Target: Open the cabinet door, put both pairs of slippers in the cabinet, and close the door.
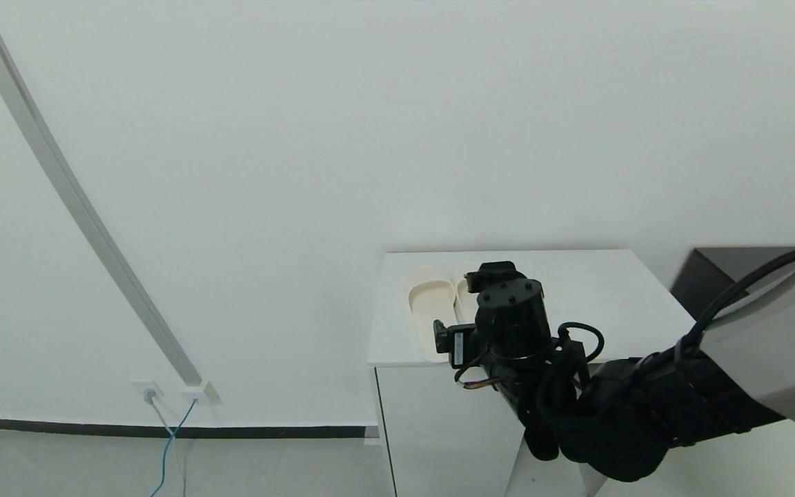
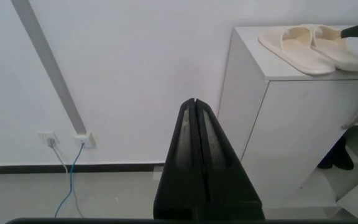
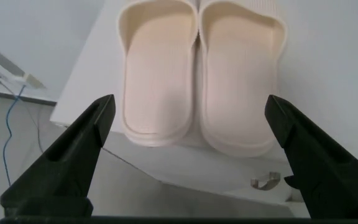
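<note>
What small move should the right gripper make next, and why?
Probably lower the right gripper straight toward the slippers, so that it straddles the pair. It is open wide and holds nothing. The pair lies side by side on the cabinet top, lined up with the gap. The left gripper is shut and off to the side.

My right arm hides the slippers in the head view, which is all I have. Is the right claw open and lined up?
Observer: Yes. The right claw is open, the pair of cream foam slippers framed between its fingers, untouched.
Operator: Cabinet door open?
Observer: The left wrist view shows the white cabinet open at its front, a dark item inside.
Operator: And my other arm?
Observer: The left claw is shut, empty, off beside the cabinet.
</note>
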Robot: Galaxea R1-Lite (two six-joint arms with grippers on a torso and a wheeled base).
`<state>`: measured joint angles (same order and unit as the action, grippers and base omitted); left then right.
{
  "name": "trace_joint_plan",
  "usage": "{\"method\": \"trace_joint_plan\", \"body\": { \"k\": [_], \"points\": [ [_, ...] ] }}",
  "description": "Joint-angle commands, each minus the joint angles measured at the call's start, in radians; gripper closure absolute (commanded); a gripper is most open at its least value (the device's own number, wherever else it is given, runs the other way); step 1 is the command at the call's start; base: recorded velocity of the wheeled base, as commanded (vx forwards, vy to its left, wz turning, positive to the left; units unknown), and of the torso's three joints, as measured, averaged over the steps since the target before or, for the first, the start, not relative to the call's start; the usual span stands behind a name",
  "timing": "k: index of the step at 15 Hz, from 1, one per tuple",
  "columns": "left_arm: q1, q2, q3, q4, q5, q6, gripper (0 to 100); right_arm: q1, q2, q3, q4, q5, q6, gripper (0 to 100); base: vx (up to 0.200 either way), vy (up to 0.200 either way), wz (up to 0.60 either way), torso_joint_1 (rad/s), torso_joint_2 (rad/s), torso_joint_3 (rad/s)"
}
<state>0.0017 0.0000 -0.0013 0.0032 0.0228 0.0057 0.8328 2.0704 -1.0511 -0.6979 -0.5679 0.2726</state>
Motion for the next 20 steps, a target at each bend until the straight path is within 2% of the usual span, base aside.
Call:
{"method": "trace_joint_plan", "body": {
  "k": [1,5,16,20],
  "points": [
    [0.0,0.002,0.0,0.0,0.0,0.0,100,-0.02,0.04,-0.012,-0.006,0.0,-0.001,0,0.0,0.0,0.0,0.0,0.0,0.0],
    [0.0,0.0,0.001,0.0,0.0,0.0,100,-0.046,0.126,-0.067,-0.031,0.01,-0.006,0,0.0,0.0,0.0,0.0,0.0,0.0],
    [0.0,0.002,0.0,0.0,0.0,0.0,100,-0.155,0.459,-0.484,-0.084,0.016,-0.095,0,0.0,0.0,0.0,0.0,0.0,0.0],
    [0.0,0.0,0.001,0.0,0.002,0.0,100,-0.17,0.481,-0.55,-0.06,0.039,-0.11,0,0.0,0.0,0.0,0.0,0.0,0.0]
  ]
}}
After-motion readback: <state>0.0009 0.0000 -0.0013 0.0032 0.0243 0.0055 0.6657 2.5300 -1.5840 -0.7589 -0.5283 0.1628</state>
